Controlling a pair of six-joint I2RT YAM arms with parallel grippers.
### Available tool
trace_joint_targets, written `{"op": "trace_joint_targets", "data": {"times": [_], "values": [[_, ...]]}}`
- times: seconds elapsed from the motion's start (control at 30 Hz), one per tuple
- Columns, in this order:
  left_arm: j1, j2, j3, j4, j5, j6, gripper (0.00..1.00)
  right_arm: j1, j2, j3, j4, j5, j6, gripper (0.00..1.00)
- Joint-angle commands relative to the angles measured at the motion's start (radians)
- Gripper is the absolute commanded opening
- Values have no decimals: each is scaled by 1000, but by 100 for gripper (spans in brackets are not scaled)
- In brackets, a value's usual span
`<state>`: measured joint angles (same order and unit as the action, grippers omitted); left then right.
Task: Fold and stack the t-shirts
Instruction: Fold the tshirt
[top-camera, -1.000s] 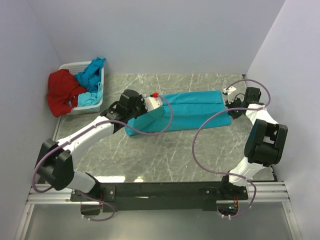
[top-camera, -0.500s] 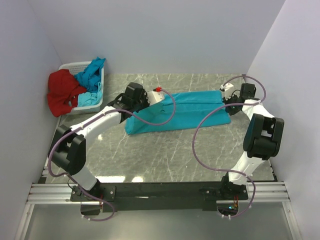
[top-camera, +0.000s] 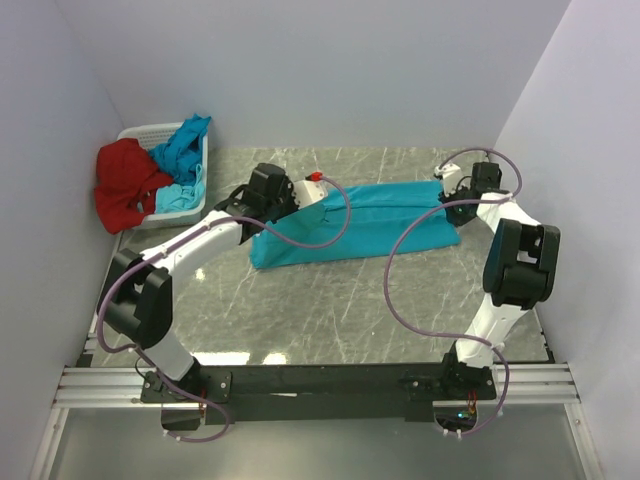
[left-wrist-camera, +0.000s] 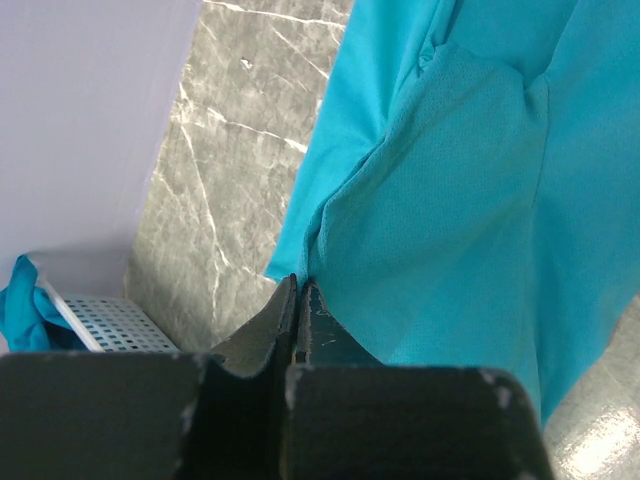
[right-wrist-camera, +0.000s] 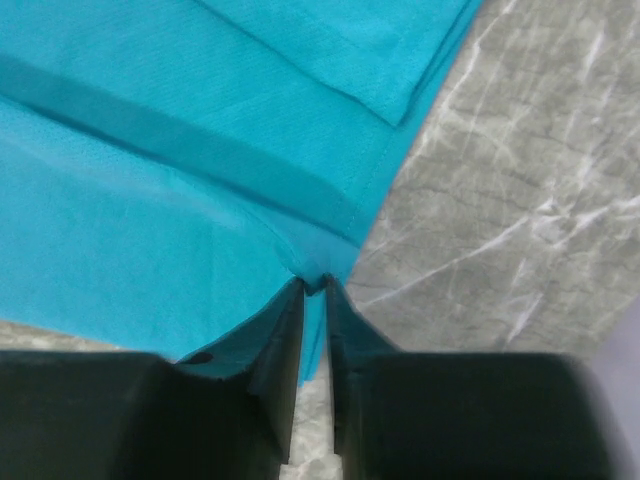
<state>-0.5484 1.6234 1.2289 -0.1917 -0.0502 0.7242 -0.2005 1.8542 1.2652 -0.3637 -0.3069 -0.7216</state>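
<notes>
A turquoise t-shirt (top-camera: 385, 215) lies folded into a long band across the middle of the table. My left gripper (top-camera: 318, 205) is shut on its left end, which it holds raised; in the left wrist view the fingertips (left-wrist-camera: 298, 283) press together on the cloth (left-wrist-camera: 450, 200). At the band's right end is my right gripper (top-camera: 447, 193). Its jaws (right-wrist-camera: 315, 283) stand a narrow slit apart with the hem of the shirt (right-wrist-camera: 180, 150) still pinched at the tips. More t-shirts, one red (top-camera: 125, 182) and some turquoise (top-camera: 184, 150), are heaped in the basket.
The white plastic basket (top-camera: 135, 131) sits in the back left corner against the wall, with the red shirt spilling over its left rim. Walls close the table in at the left, back and right. Grey marble tabletop (top-camera: 330, 310) shows in front of the shirt.
Both grippers have carried the shirt's near edge toward the back, over the rest of it. The right jaws have parted a little, and the left arm's elbow has swung back.
</notes>
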Motion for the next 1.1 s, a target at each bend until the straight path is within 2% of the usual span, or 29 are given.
{"op": "trace_joint_targets", "data": {"times": [0.0, 0.03, 0.07, 0.13, 0.47, 1.07], "values": [[5, 26, 55, 18, 16, 24, 0, 13, 4, 49, 49, 78, 80, 24], [5, 30, 61, 20, 16, 27, 0, 13, -9, 45, 61, 87, 102, 30], [7, 42, 66, 20, 16, 29, 0, 13, -18, 39, 74, 98, 129, 41], [7, 58, 90, 12, 15, 32, 0, 13, -53, 16, 115, 104, 155, 52], [24, 133, 162, -8, 12, 49, 0, 9, -135, -24, 106, -40, 220, 54], [38, 279, 299, -26, -13, 78, 0, -27, -147, -52, 98, -112, 217, 55]]}}
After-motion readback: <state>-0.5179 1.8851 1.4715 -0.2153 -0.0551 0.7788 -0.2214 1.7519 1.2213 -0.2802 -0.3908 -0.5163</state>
